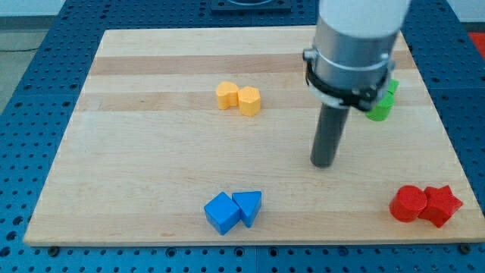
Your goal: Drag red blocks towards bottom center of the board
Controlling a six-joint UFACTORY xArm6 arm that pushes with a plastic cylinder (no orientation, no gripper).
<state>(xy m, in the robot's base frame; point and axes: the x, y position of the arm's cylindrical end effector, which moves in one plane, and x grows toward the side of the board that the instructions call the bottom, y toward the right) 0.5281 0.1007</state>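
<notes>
- Down at the view's bottom right corner of the wooden board, the two red blocks sit touching each other: a red cylinder on the left and a red star-shaped block on the right, close to the board's right edge.
- They lie well to the right of the board's bottom centre.
- My tip rests on the board up and to the left of the red pair, well apart from them, with bare wood between.
- There is no pincer on this arm: only the straight dark rod, hanging from a grey cylindrical housing, and it has hold of nothing and touches no block.
- Two green blocks stand near the view's right, just beside the housing and partly hidden by it, so their shapes cannot be fully made out.
- Near the bottom centre, a blue cube and a blue triangular block touch side by side.
- Toward the view's top, left of the rod, two yellow blocks touch: a lobed yellow block and a yellow hexagonal block.
- The board lies on a blue perforated table.
</notes>
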